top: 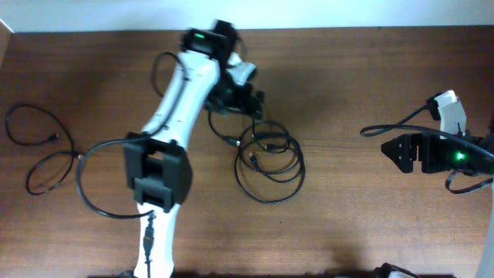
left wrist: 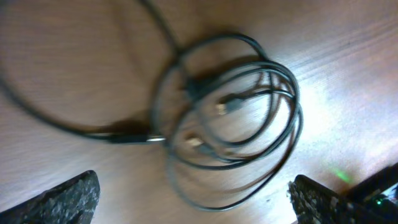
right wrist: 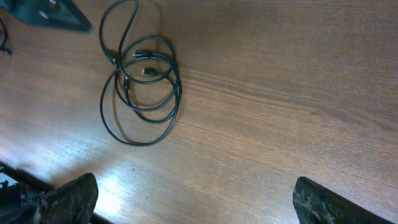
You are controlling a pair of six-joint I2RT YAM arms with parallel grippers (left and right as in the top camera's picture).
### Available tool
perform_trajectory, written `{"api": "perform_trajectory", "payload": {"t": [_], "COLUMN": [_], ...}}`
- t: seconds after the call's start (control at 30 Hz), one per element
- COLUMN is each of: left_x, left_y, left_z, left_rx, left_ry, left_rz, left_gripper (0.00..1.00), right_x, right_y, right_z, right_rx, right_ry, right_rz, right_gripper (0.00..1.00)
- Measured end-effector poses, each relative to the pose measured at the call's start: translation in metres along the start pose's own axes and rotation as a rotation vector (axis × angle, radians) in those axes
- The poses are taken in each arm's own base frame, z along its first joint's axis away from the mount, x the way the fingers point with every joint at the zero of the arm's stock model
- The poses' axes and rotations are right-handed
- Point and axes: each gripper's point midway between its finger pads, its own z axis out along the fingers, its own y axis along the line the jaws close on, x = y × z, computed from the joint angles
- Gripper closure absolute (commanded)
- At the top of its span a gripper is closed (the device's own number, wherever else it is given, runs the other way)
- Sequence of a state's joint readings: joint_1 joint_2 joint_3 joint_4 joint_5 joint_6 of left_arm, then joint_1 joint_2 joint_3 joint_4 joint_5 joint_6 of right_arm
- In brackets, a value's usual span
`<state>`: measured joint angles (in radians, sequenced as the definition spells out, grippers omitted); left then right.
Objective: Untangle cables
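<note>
Both my grippers stand wide apart with nothing between the fingers. My left gripper (left wrist: 193,190) hangs over the coiled bundle (left wrist: 230,118). My right gripper (right wrist: 196,193) waits at the right side of the table (top: 363,232), well apart from it. Of cables I count one loose cord (top: 69,148), lying by itself in two open loops at the far left. The bundle in the middle is several turns laid over one another. A few small plug ends show inside its ring, but I cannot tell how many cords make it up. My left arm (top: 181,93) reaches across the wood, and from overhead its wrist covers the bundle's upper edge. The arm's own thicker cable (top: 83,189) loops out between the loose cord and the bundle
</note>
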<state>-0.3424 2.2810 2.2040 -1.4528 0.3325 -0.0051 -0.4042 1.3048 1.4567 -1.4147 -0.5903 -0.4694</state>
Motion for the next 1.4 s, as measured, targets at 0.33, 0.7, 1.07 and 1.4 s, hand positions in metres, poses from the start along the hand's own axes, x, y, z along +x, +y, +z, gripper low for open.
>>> {"api": "perform_trajectory", "payload": {"t": [0.33,0.7,1.07,1.4], "left_x": [0.017,0.033,0.037,0.045], "left_y": [-0.083,-0.110,-0.073,-0.061], "left_z": [0.070,0.093,0.086,0.097], "left_rx": [-0.132,-0.215,-0.345,-0.384], "left_ry": [0.009,-0.024,-0.062,-0.060], "left_rz": [-0.216,-0.337,-0.580,-0.626], "left_gripper": [0.01,0.09,0.01,0.07], "right_x": [0.000,0.001,0.002,0.002], "right_y": [0.000,0.001,0.001,0.001], "right_z": [0.000,0.000,0.000,0.000], "right_rx": [0.000,-0.003,-0.003,-0.003], "right_ry": [0.000,0.006,0.006,0.006], "right_rz": [0.000,0.004,0.004,0.005], "right_gripper": [0.01,0.01,0.01,0.01]}}
